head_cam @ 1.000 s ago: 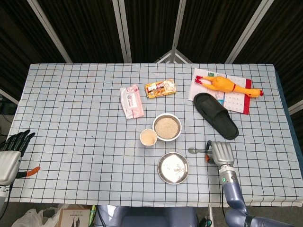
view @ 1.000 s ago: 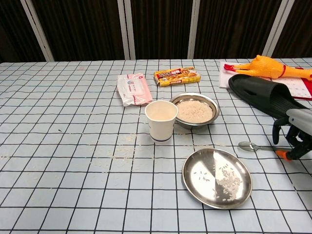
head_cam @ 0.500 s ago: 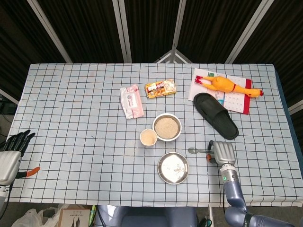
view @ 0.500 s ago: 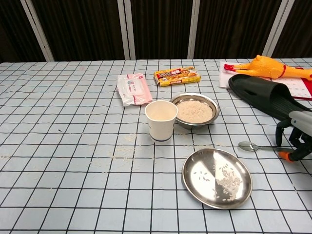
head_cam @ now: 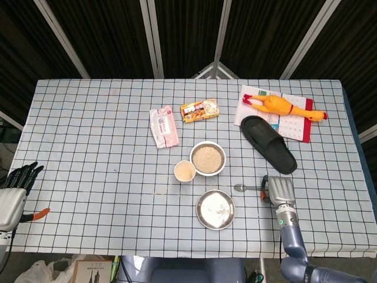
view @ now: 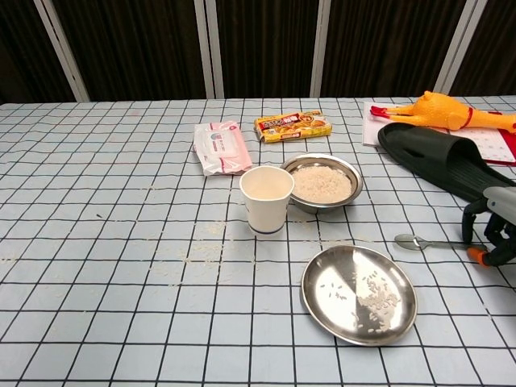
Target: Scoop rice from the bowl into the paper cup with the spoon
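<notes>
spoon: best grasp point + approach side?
Take the spoon by its handle end, coming from the right with the right hand, which is already at that end. It lies flat on the table, bowl end pointing left toward the steel plate, so a thumb-and-finger pinch from above on the thin handle seems best, keeping the bowl end free.

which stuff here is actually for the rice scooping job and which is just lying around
For the job: bowl of rice, paper cup, spoon lying on the table, right hand at its handle end.

Lying about: empty steel plate with stray grains, wipes pack, snack packet, black slipper, rubber chicken, calendar.
</notes>
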Motion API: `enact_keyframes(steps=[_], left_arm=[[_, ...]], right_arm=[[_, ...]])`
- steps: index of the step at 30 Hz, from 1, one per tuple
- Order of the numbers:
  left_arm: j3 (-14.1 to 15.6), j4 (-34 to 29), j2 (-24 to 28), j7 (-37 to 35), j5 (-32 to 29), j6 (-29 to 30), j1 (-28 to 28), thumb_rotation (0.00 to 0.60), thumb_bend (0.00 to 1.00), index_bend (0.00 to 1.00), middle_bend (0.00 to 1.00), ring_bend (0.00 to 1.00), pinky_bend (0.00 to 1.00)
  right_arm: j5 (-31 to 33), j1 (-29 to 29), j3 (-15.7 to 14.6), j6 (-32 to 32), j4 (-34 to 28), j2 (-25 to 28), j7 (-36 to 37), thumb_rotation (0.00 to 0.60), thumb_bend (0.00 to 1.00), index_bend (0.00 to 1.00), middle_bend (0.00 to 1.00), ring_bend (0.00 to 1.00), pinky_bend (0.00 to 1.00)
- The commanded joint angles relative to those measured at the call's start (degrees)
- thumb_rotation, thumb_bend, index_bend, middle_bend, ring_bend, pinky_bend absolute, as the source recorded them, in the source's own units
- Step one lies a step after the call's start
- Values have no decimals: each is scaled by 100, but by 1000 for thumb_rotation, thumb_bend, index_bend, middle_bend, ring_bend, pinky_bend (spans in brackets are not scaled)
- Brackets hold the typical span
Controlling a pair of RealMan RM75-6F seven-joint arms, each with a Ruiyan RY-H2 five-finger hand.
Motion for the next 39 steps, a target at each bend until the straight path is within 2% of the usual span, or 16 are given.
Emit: enact_keyframes(steps=[1,13,21,25,30,39], left_arm=[[2,-1,1,-1,4,2,0,600,0,0,0,0,0],[-5,-6,19,-42,-6,3,0,600,0,0,0,0,0],[-4,-8,26,-67,-10,-3,-1,600,0,0,0,0,0],[-6,-10,26,-68,-10,4,1,600,0,0,0,0,0],[-8,-12,27,-73,-6,12,3,600,0,0,0,0,0],[-9,-12,23,-81,0,22,5,600,0,0,0,0,0]], right_arm=[[12,1,-6,-4,0,2,1,600,456,526,893,1000,1000],[84,17,-38,-1,46,-36,-29,600,466,531,893,1000,1000],[89,14,-64,3,69,-53,-15,600,556,571,894,1000,1000],[32,5,-83,22,33,-34,23,600,560,572,894,1000,1000],[-128,-2,-43,131,-80,57,113,600,561,571,893,1000,1000],[-856,-16,261,685,-345,441,547,600,560,572,893,1000,1000]])
